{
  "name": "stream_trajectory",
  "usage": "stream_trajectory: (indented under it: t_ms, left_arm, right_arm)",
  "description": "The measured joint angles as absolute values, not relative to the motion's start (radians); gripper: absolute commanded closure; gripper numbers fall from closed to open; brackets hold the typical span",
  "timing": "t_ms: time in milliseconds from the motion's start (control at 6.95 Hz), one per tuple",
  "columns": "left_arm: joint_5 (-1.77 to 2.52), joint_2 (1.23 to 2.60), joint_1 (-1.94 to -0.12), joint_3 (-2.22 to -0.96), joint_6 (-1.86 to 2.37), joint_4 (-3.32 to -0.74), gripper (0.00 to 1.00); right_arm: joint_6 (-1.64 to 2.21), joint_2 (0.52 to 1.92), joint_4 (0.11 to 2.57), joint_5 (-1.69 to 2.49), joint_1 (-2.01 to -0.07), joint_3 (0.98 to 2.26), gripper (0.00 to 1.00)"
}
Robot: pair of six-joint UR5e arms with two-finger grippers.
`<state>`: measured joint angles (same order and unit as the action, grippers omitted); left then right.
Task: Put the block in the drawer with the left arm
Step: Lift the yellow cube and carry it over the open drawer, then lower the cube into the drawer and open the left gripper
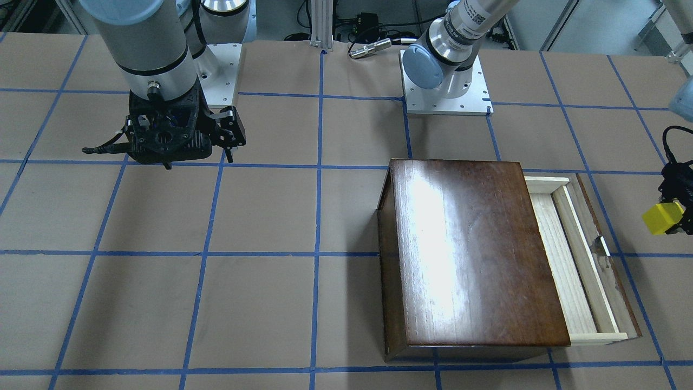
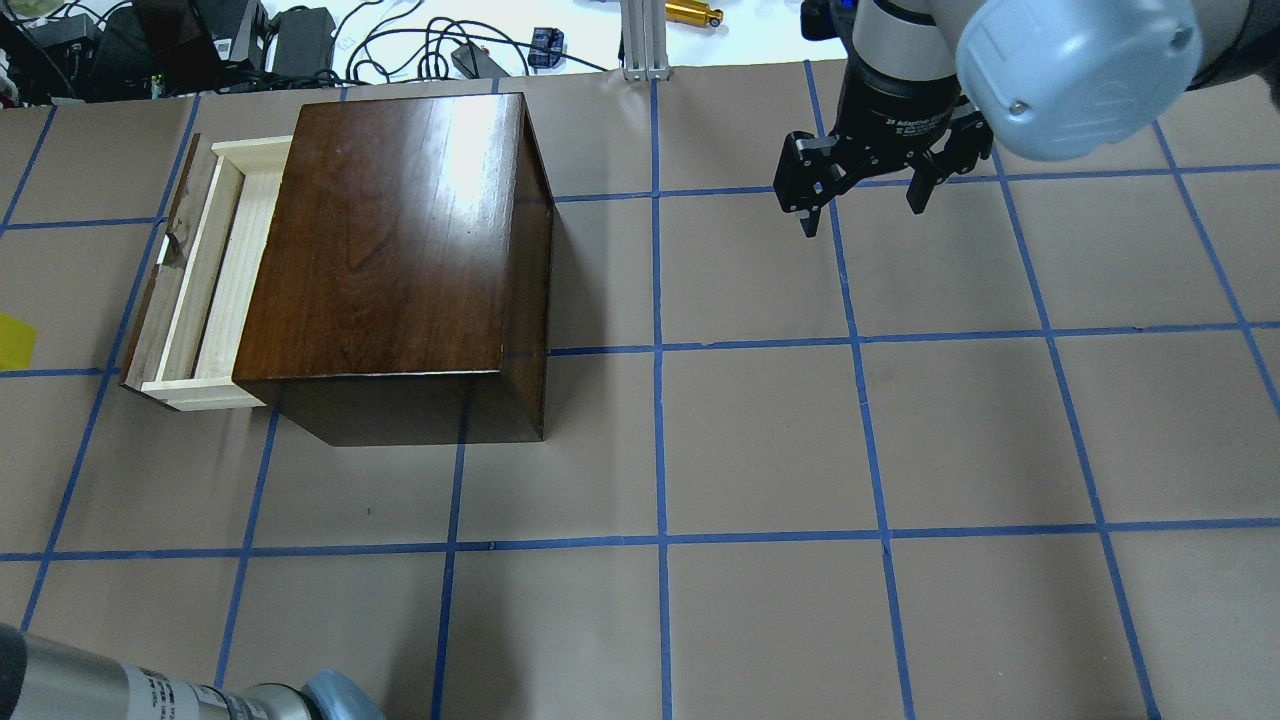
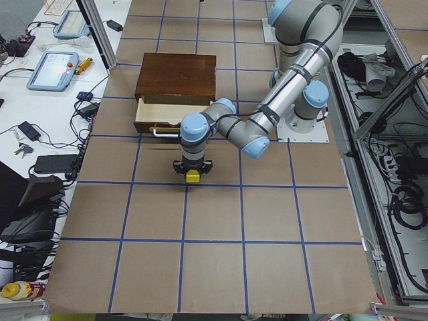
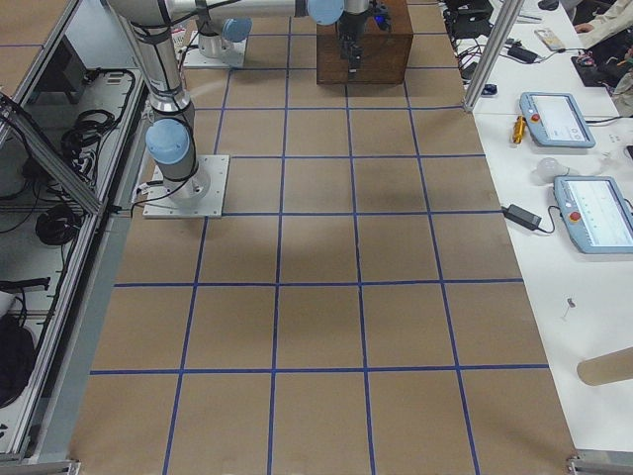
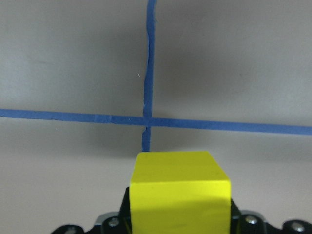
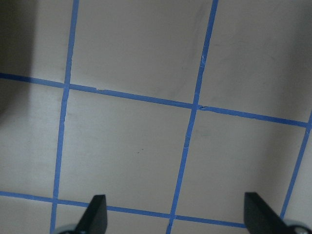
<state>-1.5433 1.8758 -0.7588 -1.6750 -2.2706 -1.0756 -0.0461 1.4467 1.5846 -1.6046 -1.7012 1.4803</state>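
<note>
Yellow block, dark-brown box, pale drawer with seemingly greyish front

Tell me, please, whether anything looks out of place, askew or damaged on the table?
Nothing stands out. The drawer sits squarely, partly pulled out of the box, its dark front panel merely weathered. The left hand holds the block beside the drawer.

Yellow block cropped at overhead view's left edge, left end effector cut by front-facing view's right edge, drawer interior mostly hidden inside box.
</note>
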Motion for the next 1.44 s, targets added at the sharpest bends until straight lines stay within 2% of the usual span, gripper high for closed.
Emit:
stream_trajectory:
  t_ms: [719, 1438]
  left_arm:
    - [-1.527, 1.726, -0.996, -1.671, -1.933, -1.186, 1.00]
    - [-1.501, 1.773, -1.136, -1.688, -1.887, -1.209, 1.00]
  right_arm:
    - [-0.046, 1.447, 1.585, -1.605, -1.701, 1.480, 0.00]
    - [-0.047, 1.447, 1.585, -1.604, -1.701, 1.480, 0.00]
